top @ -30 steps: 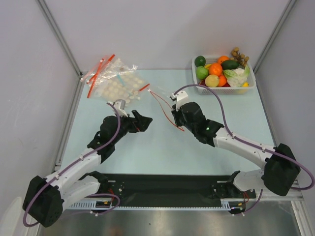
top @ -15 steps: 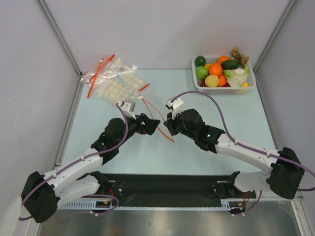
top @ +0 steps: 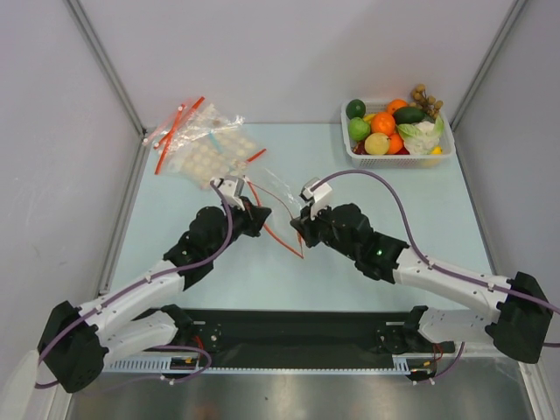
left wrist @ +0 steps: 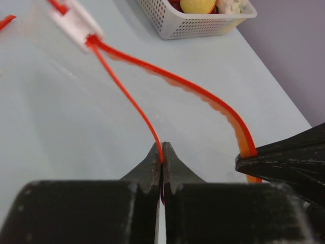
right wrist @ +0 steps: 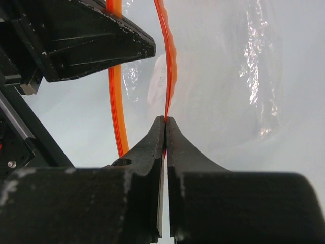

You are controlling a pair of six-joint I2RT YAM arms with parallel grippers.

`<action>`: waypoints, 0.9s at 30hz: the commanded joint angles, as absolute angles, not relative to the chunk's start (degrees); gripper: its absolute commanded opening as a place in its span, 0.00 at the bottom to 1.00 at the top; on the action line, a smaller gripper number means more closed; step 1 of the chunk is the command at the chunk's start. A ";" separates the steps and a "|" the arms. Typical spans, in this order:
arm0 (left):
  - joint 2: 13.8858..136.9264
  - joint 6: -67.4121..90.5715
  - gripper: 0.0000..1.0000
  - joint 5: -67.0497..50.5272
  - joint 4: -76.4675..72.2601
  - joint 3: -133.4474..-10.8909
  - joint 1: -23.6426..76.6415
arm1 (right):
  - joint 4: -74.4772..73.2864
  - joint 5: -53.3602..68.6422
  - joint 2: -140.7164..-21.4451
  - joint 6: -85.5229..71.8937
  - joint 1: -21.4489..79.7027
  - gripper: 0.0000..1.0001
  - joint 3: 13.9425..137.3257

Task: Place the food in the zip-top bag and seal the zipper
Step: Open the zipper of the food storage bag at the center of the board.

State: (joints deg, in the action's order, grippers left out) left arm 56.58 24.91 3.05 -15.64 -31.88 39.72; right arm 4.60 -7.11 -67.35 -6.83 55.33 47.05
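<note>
The clear zip-top bag (top: 278,185) hangs between my two grippers at mid-table, its mouth parted. Its zipper shows as two red-orange strips (top: 282,241). My left gripper (top: 264,213) is shut on the thin strip (left wrist: 129,99), pinched at the fingertips (left wrist: 162,152). My right gripper (top: 297,229) is shut on the other strip (right wrist: 170,61), with the bag's film (right wrist: 233,76) behind it. The white slider (left wrist: 76,23) sits at the far end where the strips join. The food (top: 389,122), oranges, a lemon and green pieces, lies in the basket.
A white mesh basket (top: 399,159) stands at the back right corner. A pile of crinkled clear bags dotted with pale discs (top: 206,147) lies at the back left. Grey walls close in the table on three sides.
My left gripper has moved right to the bag and shut on one zipper strip. My right gripper has carried the bag toward the near left, and the strips now stand apart.
</note>
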 commanded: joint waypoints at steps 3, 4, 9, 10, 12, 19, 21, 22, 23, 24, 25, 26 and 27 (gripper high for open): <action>49.76 20.66 0.00 10.01 -11.34 -35.60 41.22 | 10.80 -10.81 -62.32 -6.50 55.63 0.00 44.74; 48.44 20.31 0.00 10.80 -10.99 -35.51 41.83 | 11.25 -11.33 -61.79 -6.76 55.55 0.02 44.30; 51.41 17.24 0.00 17.21 -5.54 -40.33 46.22 | 12.83 -12.74 -60.12 -7.47 54.49 0.36 42.37; 52.63 16.53 0.00 18.53 -5.02 -41.21 48.75 | 12.83 -12.57 -60.12 -7.56 54.41 0.39 42.36; 55.62 14.08 0.00 23.08 -3.52 -43.94 51.66 | 12.83 -12.22 -60.20 -7.65 53.97 0.44 42.36; 62.84 9.58 0.00 31.73 -0.44 -50.27 60.81 | 12.66 -12.65 -60.64 -7.73 53.70 0.52 42.45; 63.98 9.49 0.00 31.99 2.11 -51.41 61.00 | 12.39 -14.15 -60.47 -8.17 53.61 0.44 42.45; 64.25 9.41 0.01 32.34 2.63 -51.85 61.17 | 12.31 -14.41 -60.29 -8.52 53.18 0.38 42.36; 64.34 9.58 0.01 33.39 3.59 -52.38 61.26 | 12.30 -15.20 -59.77 -8.53 53.00 0.24 42.10; 64.42 9.58 0.01 34.09 3.86 -52.56 61.26 | 12.13 -15.81 -59.50 -9.57 52.74 0.17 41.93; 64.25 9.67 0.02 34.88 4.22 -52.65 61.26 | 11.95 -16.52 -59.15 -10.02 51.95 0.12 41.75; 63.90 9.75 0.02 36.63 4.83 -52.73 61.26 | 11.95 -17.65 -58.28 -10.72 51.42 0.04 41.14; 63.64 9.76 0.02 37.69 5.27 -52.82 61.26 | 11.95 -17.84 -57.66 -11.59 50.63 0.02 40.78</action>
